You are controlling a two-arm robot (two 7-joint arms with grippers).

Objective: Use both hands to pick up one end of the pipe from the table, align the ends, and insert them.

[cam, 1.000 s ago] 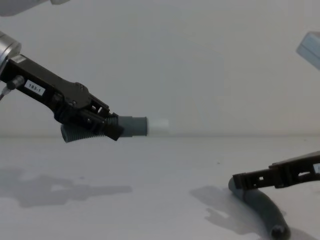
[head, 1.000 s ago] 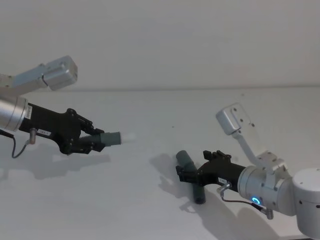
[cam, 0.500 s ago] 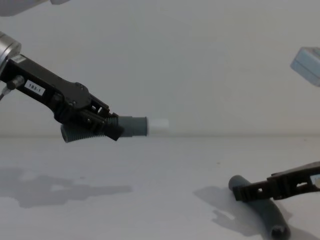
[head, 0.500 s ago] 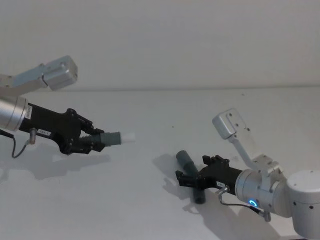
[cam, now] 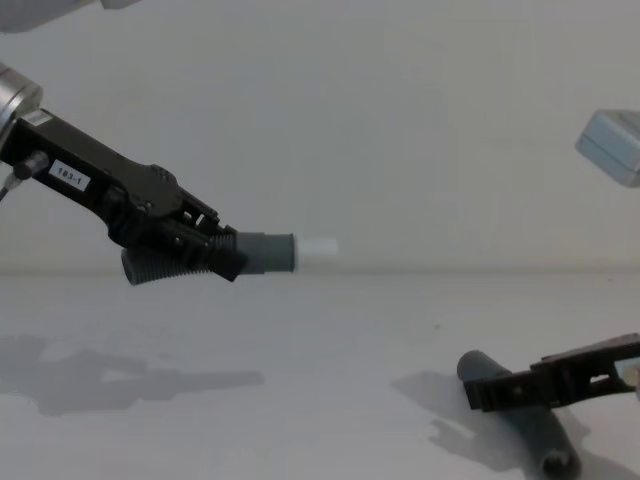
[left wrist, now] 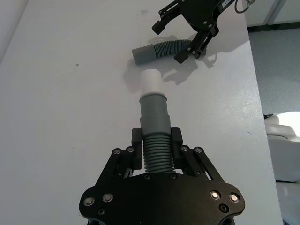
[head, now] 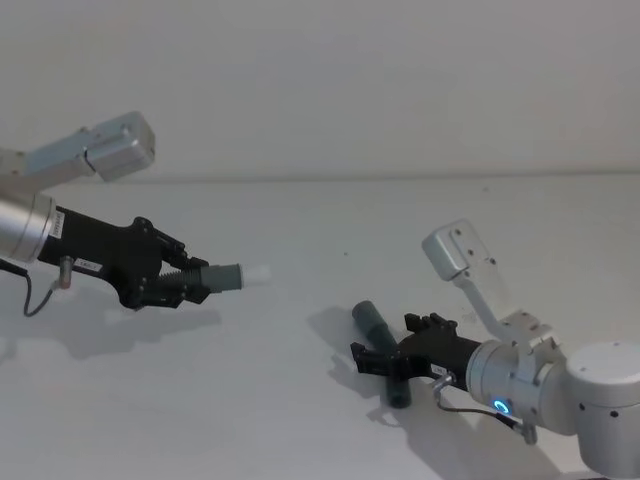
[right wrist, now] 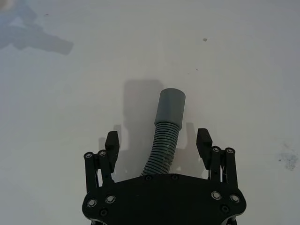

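hose with white tip (cam: 268,252) sits clamped in left tool (cam: 222,255), label (cam: 69,177) readable; right tool (right wrist: 157,138) straddles other hose (right wrist: 169,108), wide.

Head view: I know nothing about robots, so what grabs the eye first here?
At the left, the left gripper holds a white-tipped hose piece in the air, tip pointing toward the middle. Lower right, the right gripper sits open astride a second hose piece lying on the white table.

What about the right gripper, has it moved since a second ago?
Yes. In the chest view the right gripper has sunk lower against the hose piece lying on the table, its open jaws now down around it.
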